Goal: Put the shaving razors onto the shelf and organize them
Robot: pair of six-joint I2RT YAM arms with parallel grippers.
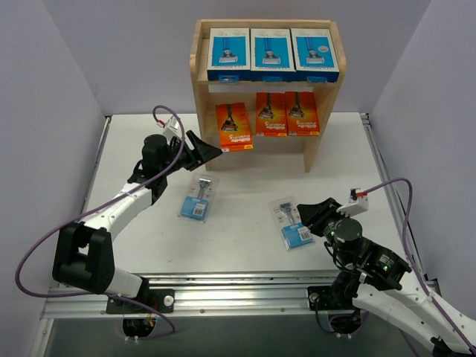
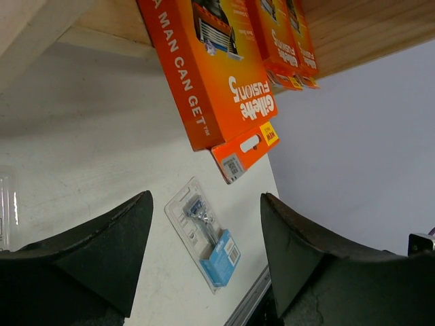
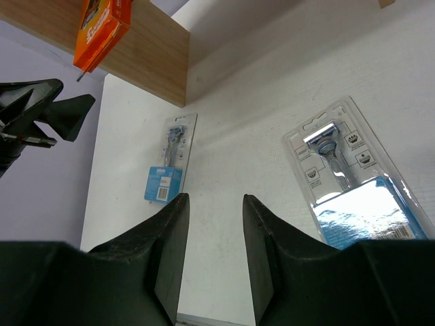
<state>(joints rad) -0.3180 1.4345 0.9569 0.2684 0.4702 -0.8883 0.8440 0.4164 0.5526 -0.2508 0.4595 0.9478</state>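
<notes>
Shaving razors (image 1: 271, 52) are for the most part already on the shelf (image 1: 271, 24); by count of what shows, six of eight packs are placed.

Shelf contents:
- Top tier: three blue-and-white boxes (image 1: 271, 50), side by side inside the low rail, faces forward, evenly aligned.
- Middle tier: three orange boxes (image 1: 286, 113). The leftmost orange box (image 1: 234, 126) sits forward of the other two, slightly tilted, its hang tab past the tier's front edge.
- Lowest tier: largely hidden from above; no pack shows in it.

Outstanding items: two clear blister cards lie flat on the table (image 1: 245, 253), well apart from each other. The left blister card (image 1: 199, 198) is in front of the shelf's left side; the right blister card (image 1: 292, 223) is nearer the arm bases.

Gripper states:
- Left gripper (image 1: 208, 149): jaws apart, nothing between them, close to the leftmost orange box.
- Right gripper (image 1: 309, 216): jaws narrowly apart, holding nothing, just beside the right blister card.

Assessment: placing both blister cards is left to do, and the leftmost orange box probably needs squaring with its neighbours.
</notes>
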